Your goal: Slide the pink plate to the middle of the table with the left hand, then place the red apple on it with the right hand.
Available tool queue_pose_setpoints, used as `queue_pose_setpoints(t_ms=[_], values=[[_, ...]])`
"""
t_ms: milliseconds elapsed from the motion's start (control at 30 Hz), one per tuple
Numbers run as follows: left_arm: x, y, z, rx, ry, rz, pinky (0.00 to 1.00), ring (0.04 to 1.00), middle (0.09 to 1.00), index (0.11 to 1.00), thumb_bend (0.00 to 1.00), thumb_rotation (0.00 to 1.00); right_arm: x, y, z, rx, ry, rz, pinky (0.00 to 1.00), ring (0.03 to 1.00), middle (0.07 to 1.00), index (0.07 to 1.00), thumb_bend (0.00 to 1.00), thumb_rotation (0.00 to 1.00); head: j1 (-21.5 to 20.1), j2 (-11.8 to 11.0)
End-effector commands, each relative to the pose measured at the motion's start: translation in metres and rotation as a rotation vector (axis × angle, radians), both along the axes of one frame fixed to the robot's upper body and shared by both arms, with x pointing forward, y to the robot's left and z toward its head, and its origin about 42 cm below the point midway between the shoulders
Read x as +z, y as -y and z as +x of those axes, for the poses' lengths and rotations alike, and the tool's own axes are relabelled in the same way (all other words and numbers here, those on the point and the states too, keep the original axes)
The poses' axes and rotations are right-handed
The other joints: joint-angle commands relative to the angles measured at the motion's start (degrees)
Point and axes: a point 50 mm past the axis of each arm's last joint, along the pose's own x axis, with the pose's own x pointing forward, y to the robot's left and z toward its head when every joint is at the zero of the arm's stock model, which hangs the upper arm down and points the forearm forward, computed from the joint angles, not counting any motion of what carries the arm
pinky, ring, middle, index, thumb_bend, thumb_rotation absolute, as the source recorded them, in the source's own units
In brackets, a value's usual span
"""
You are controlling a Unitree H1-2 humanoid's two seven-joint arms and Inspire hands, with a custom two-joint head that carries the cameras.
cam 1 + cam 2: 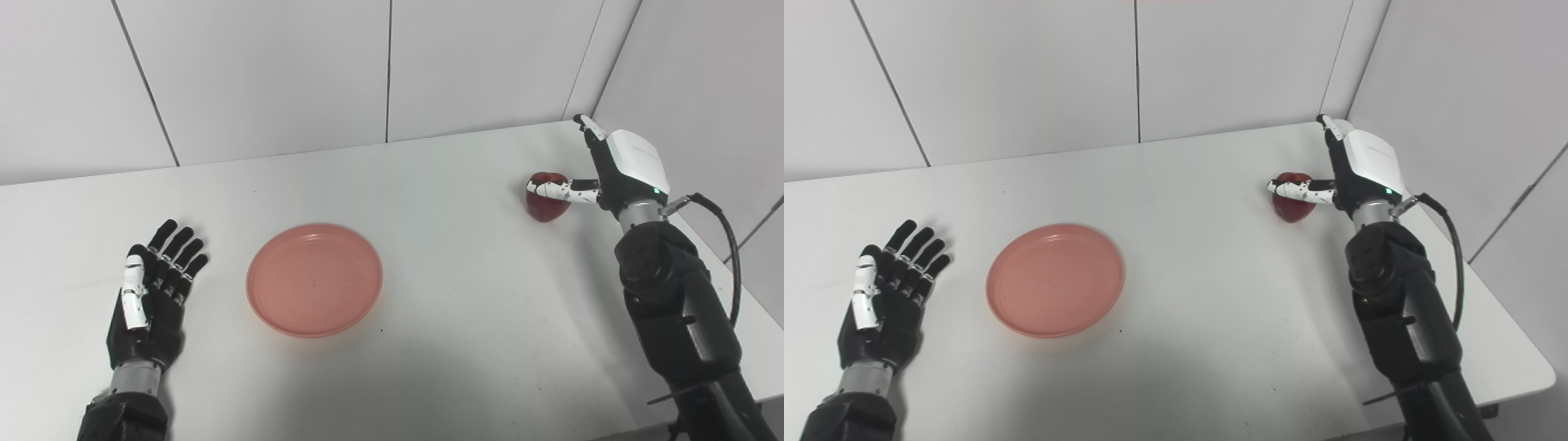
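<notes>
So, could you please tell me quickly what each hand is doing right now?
Left hand: open, holding nothing, beside the pink plate.
Right hand: open at the red apple, thumb across it, not gripping.

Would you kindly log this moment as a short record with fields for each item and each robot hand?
pink plate: flat on the white table, left of centre, nothing on it
red apple: on the table near the far right corner, not on the plate
left robot hand: open, fingers spread, beside the plate's left edge, apart from it
right robot hand: at the apple, thumb across its near side, fingers extended; not closed on it
task stage: apple not yet on the plate
</notes>
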Motion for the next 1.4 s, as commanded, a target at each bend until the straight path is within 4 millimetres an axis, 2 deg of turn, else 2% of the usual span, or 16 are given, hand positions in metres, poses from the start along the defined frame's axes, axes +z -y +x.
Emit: queue_pose_setpoints(t_ms=[0, 267, 600, 733, 1000, 1167, 1233, 1367], values=[[0.008, -0.002, 0.004, 0.000, 0.031, -0.003, 0.86, 0.854, 0.841, 0.818, 0.37, 1.00, 0.021, 0.003, 0.009, -0.004, 0.048, -0.031, 0.71, 0.844, 0.904, 0.919, 1.00, 0.52, 0.1, 0.0], [0.007, -0.003, 0.003, 0.005, 0.028, -0.009, 0.87, 0.854, 0.841, 0.818, 0.36, 1.00, 0.014, 0.003, 0.019, -0.001, -0.011, -0.022, 0.72, 0.862, 0.913, 0.931, 1.00, 0.55, 0.2, 0.1], [0.006, -0.002, 0.003, 0.012, 0.025, -0.008, 0.86, 0.850, 0.836, 0.817, 0.36, 1.00, 0.005, -0.003, 0.030, 0.026, -0.058, -0.009, 0.75, 0.864, 0.913, 0.922, 1.00, 0.54, 0.5, 0.3], [0.007, -0.001, 0.002, 0.016, 0.022, -0.002, 0.86, 0.849, 0.834, 0.817, 0.36, 1.00, 0.003, -0.005, 0.033, 0.036, -0.056, 0.010, 0.75, 0.866, 0.910, 0.913, 1.00, 0.50, 0.6, 0.3], [0.007, -0.002, 0.002, 0.023, 0.019, -0.006, 0.85, 0.848, 0.834, 0.817, 0.36, 1.00, 0.003, -0.010, 0.038, 0.046, -0.083, -0.008, 0.74, 0.860, 0.907, 0.903, 1.00, 0.49, 0.7, 0.5], [0.006, -0.002, 0.002, 0.018, 0.023, -0.005, 0.86, 0.851, 0.837, 0.817, 0.36, 1.00, 0.001, -0.008, 0.040, 0.042, -0.095, -0.018, 0.73, 0.851, 0.898, 0.893, 1.00, 0.45, 0.9, 0.5], [0.005, -0.002, 0.002, 0.017, 0.025, -0.005, 0.87, 0.858, 0.843, 0.823, 0.37, 1.00, 0.000, -0.007, 0.040, 0.041, -0.096, -0.004, 0.75, 0.864, 0.902, 0.892, 1.00, 0.41, 1.0, 0.6], [0.005, -0.002, 0.001, 0.018, 0.025, 0.006, 0.85, 0.849, 0.838, 0.819, 0.37, 1.00, 0.000, -0.004, 0.040, 0.042, -0.125, -0.026, 0.76, 0.861, 0.889, 0.882, 0.95, 0.38, 1.1, 0.7]])
